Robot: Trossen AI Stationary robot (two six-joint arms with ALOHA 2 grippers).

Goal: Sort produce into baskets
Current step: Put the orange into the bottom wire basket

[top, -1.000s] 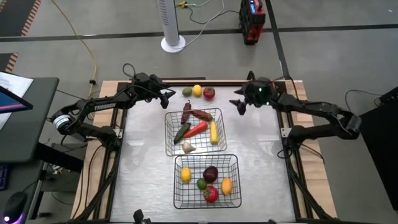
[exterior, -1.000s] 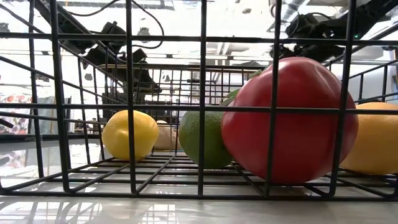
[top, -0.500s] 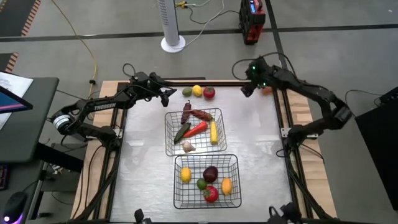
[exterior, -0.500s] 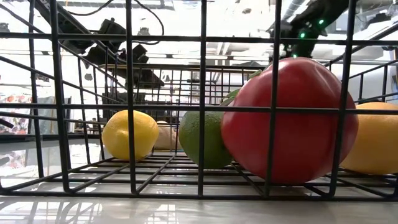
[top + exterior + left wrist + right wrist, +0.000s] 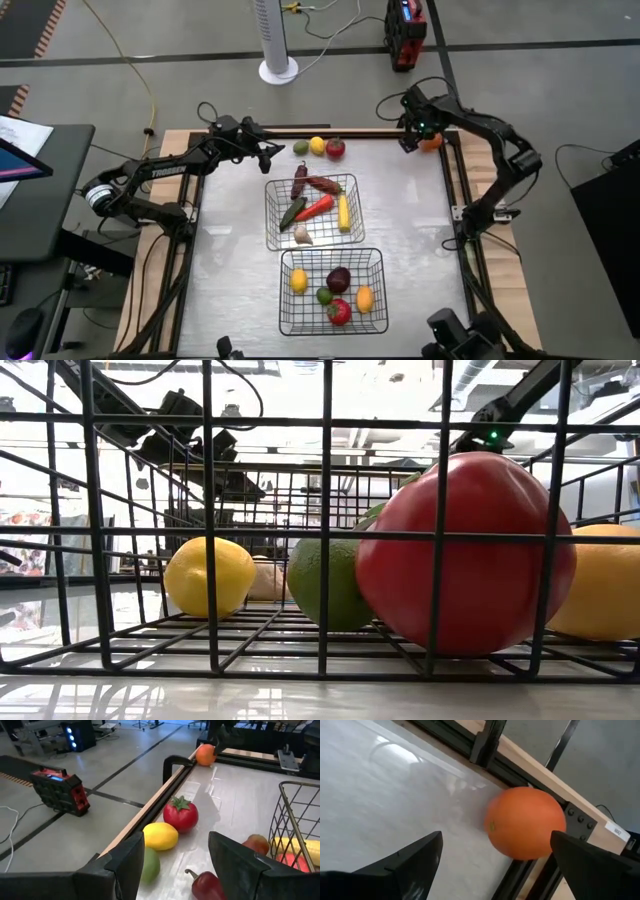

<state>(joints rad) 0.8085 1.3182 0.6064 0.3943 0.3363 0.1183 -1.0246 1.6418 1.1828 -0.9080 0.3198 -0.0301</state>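
We see the table [image 5: 230,270] filling the middle of the high view, with two black wire baskets on it. The upper basket [image 5: 275,215], at frame centre, holds a dark red pepper [image 5: 301,180], a red pepper [image 5: 316,207], a green cucumber [image 5: 292,213], a yellow corn cob [image 5: 344,212] and a pale garlic [image 5: 302,237]. The lower basket [image 5: 290,315], at lower centre, holds a lemon [image 5: 298,280], a dark eggplant [image 5: 339,279], a lime [image 5: 324,296], a red apple [image 5: 339,312] and another yellow fruit [image 5: 364,298].

The left gripper [image 5: 268,158] hangs at upper centre-left, just left of three loose pieces lined along the table's top edge: a green lime [image 5: 301,148], a yellow lemon [image 5: 317,146] and a tomato [image 5: 335,149]. Its fingers [image 5: 240,865] stand spread apart and empty.

The right gripper [image 5: 409,142] sits at upper right, beside the orange [image 5: 430,142] in the table's top right corner. Its fingers [image 5: 592,862] are wide apart, the orange lying ahead between them, untouched, against the table's frame rail [image 5: 520,772].
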